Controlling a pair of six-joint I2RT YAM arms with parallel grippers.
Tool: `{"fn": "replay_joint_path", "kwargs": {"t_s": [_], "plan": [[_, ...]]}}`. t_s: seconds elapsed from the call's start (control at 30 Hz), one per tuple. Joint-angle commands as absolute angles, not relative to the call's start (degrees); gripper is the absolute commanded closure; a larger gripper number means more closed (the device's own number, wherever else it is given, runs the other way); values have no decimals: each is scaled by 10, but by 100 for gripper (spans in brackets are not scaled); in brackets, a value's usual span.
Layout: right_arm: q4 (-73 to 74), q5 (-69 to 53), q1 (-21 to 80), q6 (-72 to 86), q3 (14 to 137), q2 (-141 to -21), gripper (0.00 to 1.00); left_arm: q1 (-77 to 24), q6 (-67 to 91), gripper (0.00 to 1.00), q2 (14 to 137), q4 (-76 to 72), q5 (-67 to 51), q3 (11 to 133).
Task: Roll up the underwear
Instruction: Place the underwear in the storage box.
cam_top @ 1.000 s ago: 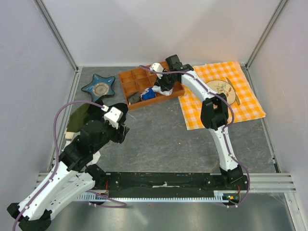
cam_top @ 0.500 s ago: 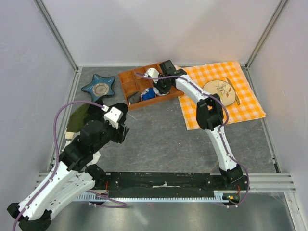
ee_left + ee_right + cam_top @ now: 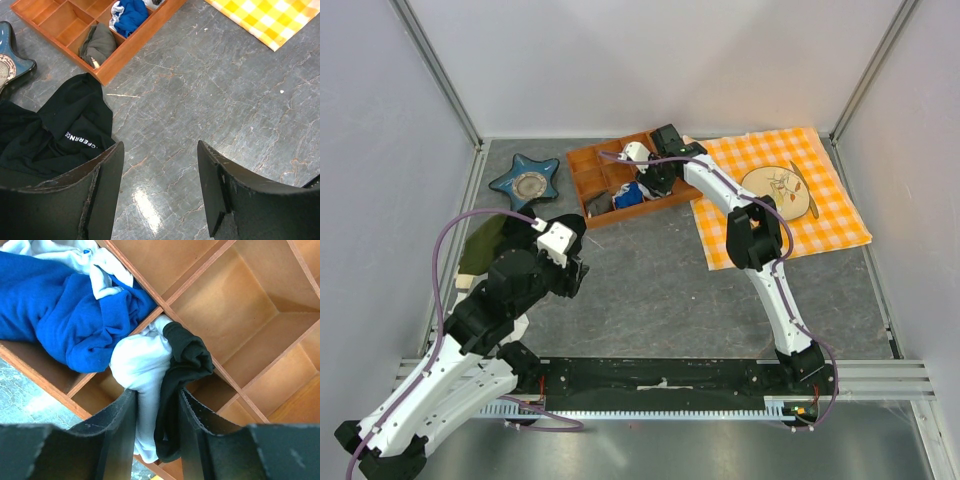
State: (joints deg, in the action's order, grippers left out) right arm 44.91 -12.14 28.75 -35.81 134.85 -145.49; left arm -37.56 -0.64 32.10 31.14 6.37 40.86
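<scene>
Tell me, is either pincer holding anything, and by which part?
The right pincer grips the underwear by one bunched end, over the wooden tray. The left pincer is open and empty.

One underwear [image 3: 145,365], one wooden tray [image 3: 60,17], one star dish [image 3: 525,183], one checked cloth [image 3: 835,215], one black heap [image 3: 55,127].

From above, the right gripper [image 3: 643,183] blocks the underwear [image 3: 142,365], can't make it out there. Close in, its lower end shows between the fingers [image 3: 120,425]. Blue garment [image 3: 65,325] runs off the left edge; black heap [image 3: 55,125] tucks behind the left gripper [image 3: 160,150].
</scene>
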Motion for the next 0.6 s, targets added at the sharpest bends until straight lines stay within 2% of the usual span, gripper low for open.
{"fn": "replay_joint_path", "kwargs": {"t_s": [0.0, 0.17, 0.57], "plan": [[530, -162, 290, -337, 1346, -1444, 54, -372, -30, 34, 322, 299, 62, 410], [507, -166, 280, -313, 1364, -1397, 42, -372, -30, 34, 321, 300, 61, 410], [474, -202, 278, -272, 1370, -1387, 40, -372, -31, 34, 322, 299, 58, 410]]}}
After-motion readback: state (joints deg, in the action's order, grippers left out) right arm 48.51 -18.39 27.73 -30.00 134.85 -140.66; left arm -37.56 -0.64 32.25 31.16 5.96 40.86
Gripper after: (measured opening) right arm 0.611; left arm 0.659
